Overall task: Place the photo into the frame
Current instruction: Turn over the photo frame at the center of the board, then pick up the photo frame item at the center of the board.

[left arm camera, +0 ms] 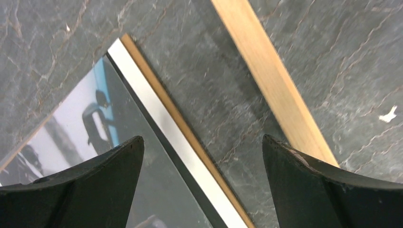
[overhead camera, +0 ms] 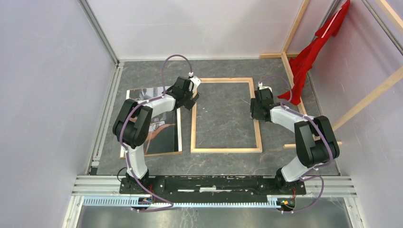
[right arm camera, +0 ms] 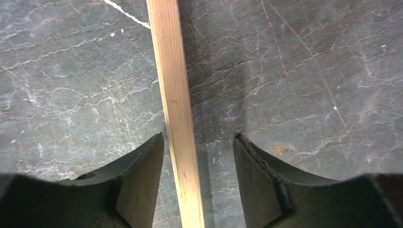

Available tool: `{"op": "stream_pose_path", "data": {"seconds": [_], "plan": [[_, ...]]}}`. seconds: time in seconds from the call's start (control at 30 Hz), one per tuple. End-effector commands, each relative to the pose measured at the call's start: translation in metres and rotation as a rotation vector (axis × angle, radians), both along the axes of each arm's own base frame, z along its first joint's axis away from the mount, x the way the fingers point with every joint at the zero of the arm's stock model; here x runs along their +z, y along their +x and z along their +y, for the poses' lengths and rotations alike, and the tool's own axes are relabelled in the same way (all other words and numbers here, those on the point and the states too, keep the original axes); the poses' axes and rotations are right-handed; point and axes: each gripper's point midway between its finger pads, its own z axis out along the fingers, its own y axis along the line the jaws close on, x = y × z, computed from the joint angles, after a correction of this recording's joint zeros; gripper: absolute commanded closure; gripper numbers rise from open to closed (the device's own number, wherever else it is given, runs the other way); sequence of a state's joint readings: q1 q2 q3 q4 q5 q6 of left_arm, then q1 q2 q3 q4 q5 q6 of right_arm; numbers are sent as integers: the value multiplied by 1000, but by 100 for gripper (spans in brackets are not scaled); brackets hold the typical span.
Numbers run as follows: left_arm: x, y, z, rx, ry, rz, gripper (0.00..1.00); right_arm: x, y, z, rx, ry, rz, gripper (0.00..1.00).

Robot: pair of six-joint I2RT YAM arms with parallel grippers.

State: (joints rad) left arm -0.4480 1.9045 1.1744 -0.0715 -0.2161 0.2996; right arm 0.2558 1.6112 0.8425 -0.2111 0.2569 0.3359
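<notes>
Grey veined stone-look counter (overhead camera: 228, 69), pale walls around; the frame (overhead camera: 226, 150) lies flat mid-counter, bare light-wood back up; the glossy photo (overhead camera: 166, 130) lies picture-up just left of it; the left pincer (left arm camera: 202, 142) hangs wide open above the gap between them; the right pincer (right arm camera: 198, 137) straddles the frame's right rail, jaws parted.

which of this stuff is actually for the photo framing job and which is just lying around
For the job:
- the photo
- the frame, bare wood side up

Just lying about:
- brown board under the photo
- red cloth, far right
- wooden beams on the right
</notes>
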Motion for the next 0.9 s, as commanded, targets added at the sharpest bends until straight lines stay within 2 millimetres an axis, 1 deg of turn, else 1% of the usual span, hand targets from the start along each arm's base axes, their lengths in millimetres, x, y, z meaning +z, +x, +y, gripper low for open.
{"op": "stream_pose_path", "data": {"seconds": [0.0,0.07,0.1,0.13,0.17,0.2,0.27,0.3,0.33,0.37,0.43,0.47,0.5,0.53,0.6,0.63,0.67,0.7,0.73,0.77,0.8,0.87], "plan": [[23,16,-15,-12,-30,-31,0,42,11,-1,-29,24,-120,36],[34,15,-9,-8,-32,-34,0,66,21,9,-8,72,-192,30],[46,15,-3,-4,-42,-46,0,80,26,19,15,101,-234,26],[51,14,3,1,-45,-43,0,91,31,30,42,129,-265,22],[65,17,16,26,-70,-51,0,105,35,48,83,153,-299,19],[77,20,30,52,-101,-50,0,114,39,65,118,168,-318,17],[97,24,66,123,-167,-40,0,131,45,110,207,202,-342,15],[107,26,86,153,-184,-49,0,131,44,137,259,223,-332,15],[112,26,109,187,-175,-57,0,138,44,165,311,256,-337,14],[117,23,131,220,-152,-72,0,136,44,189,354,286,-319,14],[124,15,172,287,-121,-90,0,145,42,243,444,351,-321,13],[128,7,203,347,-125,-95,0,142,39,270,492,375,-311,14],[128,2,217,376,-129,-94,0,148,36,290,525,399,-319,14],[129,-5,235,415,-137,-93,0,149,34,312,559,423,-322,14],[128,-22,273,500,-130,-91,0,145,25,353,623,440,-304,13],[125,-31,288,531,-122,-87,0,140,21,370,645,438,-284,13],[122,-40,301,561,-115,-80,0,125,17,382,659,422,-245,13],[117,-49,310,582,-107,-71,0,119,13,396,674,430,-225,13],[115,-56,318,601,-92,-77,0,112,8,406,680,438,-204,13],[110,-64,326,625,-69,-71,0,101,4,412,680,447,-184,13],[109,-69,334,647,-43,-89,0,93,-1,417,680,457,-167,13],[105,-80,349,694,7,-106,0,75,-9,420,669,471,-127,13]]}}
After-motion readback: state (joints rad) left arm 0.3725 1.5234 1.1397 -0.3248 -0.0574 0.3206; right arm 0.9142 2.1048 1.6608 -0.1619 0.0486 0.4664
